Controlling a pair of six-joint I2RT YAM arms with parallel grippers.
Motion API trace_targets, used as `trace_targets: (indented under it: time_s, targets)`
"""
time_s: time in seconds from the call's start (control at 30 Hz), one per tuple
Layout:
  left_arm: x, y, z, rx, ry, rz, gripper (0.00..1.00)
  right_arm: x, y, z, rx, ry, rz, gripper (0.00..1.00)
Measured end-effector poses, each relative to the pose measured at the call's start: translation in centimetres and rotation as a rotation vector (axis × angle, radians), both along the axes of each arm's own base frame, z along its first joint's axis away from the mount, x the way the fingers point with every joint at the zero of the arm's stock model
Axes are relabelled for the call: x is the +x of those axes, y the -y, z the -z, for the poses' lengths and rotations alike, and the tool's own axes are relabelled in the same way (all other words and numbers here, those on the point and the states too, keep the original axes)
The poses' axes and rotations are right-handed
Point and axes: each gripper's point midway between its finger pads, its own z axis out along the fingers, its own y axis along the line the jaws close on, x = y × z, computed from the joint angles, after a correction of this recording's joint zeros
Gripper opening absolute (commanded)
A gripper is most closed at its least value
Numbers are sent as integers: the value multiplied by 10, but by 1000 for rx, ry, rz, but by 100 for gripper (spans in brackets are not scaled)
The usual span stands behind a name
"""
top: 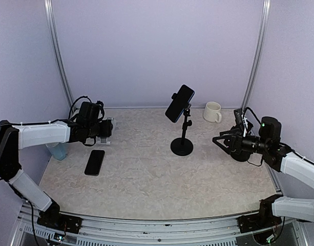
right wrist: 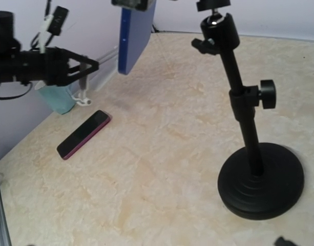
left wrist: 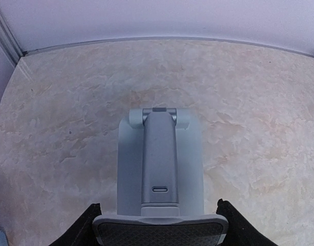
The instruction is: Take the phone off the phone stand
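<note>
A dark phone is clamped tilted at the top of a black stand with a round base, mid-table. In the right wrist view the phone's blue back and the stand's pole show. My right gripper is open and empty, right of the stand's base and apart from it; its fingers barely show in its own view. My left gripper is at the far left, its fingers closed on the front lip of a grey folding stand, which holds no phone.
A second phone with a magenta edge lies flat on the table at the left, also seen in the right wrist view. A white mug stands at the back right. A teal object sits by the left wall.
</note>
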Motion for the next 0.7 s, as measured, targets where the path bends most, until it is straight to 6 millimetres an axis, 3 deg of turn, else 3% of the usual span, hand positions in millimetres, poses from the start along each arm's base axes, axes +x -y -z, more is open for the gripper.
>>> trace_targets:
  time_s: [0.2,0.37,0.7]
  targets:
    - [21,-22,31,31,-70,-74,36,-1,0,0,0,0,-5,100]
    - [38,-38,45,62,-95,-113,36,0,0,-1,-4,6,-6,100]
    - [61,-47,83,121,-154,-115,36,2,-1,-4,-4,10,-7,100]
